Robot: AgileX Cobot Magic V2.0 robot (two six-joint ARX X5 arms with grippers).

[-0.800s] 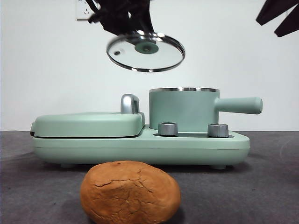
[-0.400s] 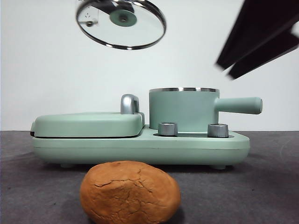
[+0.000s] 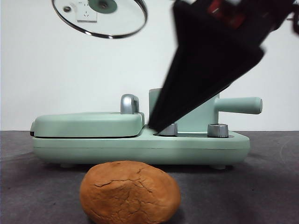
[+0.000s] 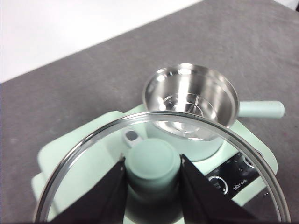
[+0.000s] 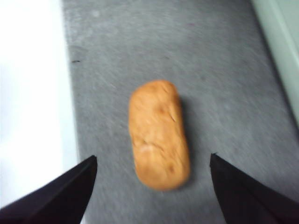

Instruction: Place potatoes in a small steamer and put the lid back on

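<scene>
Left gripper [image 4: 153,175] of mine clenched on the lid [image 3: 99,17] at front view's upper left, right gripper [image 5: 152,186] spread wide over the potato [image 5: 159,133] on the table [image 5: 224,60], small steamer [image 4: 191,100] uncovered at left wrist frame's center.

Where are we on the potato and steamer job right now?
Done: the lid is off, held up by its knob in the left gripper, and the small steamer stands open with no potato inside.
In hand: the right gripper, jaws open, is above the potato, which lies on the table.
Left: grasp the potato, put it in the steamer, refit the lid.
</scene>
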